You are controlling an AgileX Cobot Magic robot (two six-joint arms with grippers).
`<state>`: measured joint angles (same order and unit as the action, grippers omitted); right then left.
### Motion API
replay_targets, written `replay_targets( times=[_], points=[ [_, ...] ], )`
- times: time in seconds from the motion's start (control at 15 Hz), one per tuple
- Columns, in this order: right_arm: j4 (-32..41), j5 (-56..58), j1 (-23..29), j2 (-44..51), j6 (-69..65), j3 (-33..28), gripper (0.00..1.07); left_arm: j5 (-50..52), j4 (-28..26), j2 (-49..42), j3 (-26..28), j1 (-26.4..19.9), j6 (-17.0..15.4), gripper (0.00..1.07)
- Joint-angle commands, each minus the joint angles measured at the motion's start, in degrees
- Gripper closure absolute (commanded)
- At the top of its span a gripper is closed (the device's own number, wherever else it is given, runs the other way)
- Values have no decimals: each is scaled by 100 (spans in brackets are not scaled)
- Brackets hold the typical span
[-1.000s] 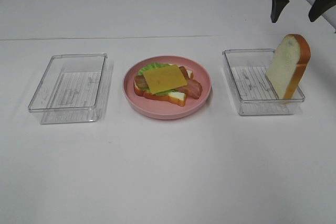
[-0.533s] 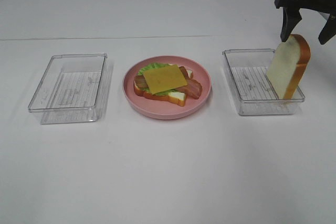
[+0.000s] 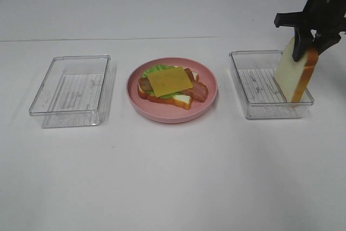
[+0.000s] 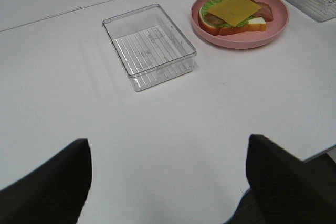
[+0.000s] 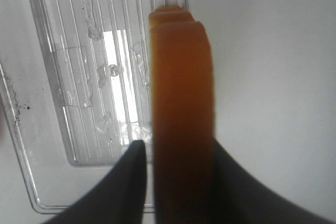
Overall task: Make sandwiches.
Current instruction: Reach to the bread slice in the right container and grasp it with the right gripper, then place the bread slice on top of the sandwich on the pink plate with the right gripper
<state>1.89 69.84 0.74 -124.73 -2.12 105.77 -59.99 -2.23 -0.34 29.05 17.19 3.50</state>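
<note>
— What's laid out, biggest first?

— The white desk (image 3: 173,177) carries everything. Take the pink plate (image 3: 172,113) as the marker, about mid-desk. To its left, well apart, sits an empty-looking clear tray (image 3: 70,87); to its right a second clear tray (image 3: 246,87). On the plate lies the open sandwich (image 3: 172,86): a bread slice at the bottom, green lettuce, brown bacon, and a square of yellow cheese on top.

— And the arms?

— The right arm comes down from above at the far right of the plate, over the outer end of the right tray. Its hand (image 3: 307,52) points downward, the two dark fingers (image 5: 126,192) straddling the top edge of a bread slice (image 3: 294,71) that stands tilted on its edge in that tray. From the wrist camera the fingers sit tight against both faces of the slice, at its orange-brown crust, so it looks like a narrow grip on the bread.

— The left one?

— The left hand (image 4: 168,182) hangs over bare desk on the plate's left, nearer than the left tray, well apart from it. Its fingers stand wide and hold nothing.
</note>
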Motion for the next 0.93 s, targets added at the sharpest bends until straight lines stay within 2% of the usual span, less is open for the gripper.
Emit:
replay_targets(
  times=[0.07, 0.33, 0.67, 0.93],
  points=[
    [29, 155, -6, 34, 74, -34, 107, 40, -34, -126, -23, 11, -29, 29],
    [155, 241, 0, 160, 69, -34, 107, 40, -34, -126, -23, 11, -29, 29],
    [1037, 241, 132, 1226, 74, -34, 107, 40, -34, -126, -23, 11, -29, 29],
    [1748, -6, 510, 1547, 80, -166, 107, 46, -34, -126, -23, 11, -29, 29]
  ],
)
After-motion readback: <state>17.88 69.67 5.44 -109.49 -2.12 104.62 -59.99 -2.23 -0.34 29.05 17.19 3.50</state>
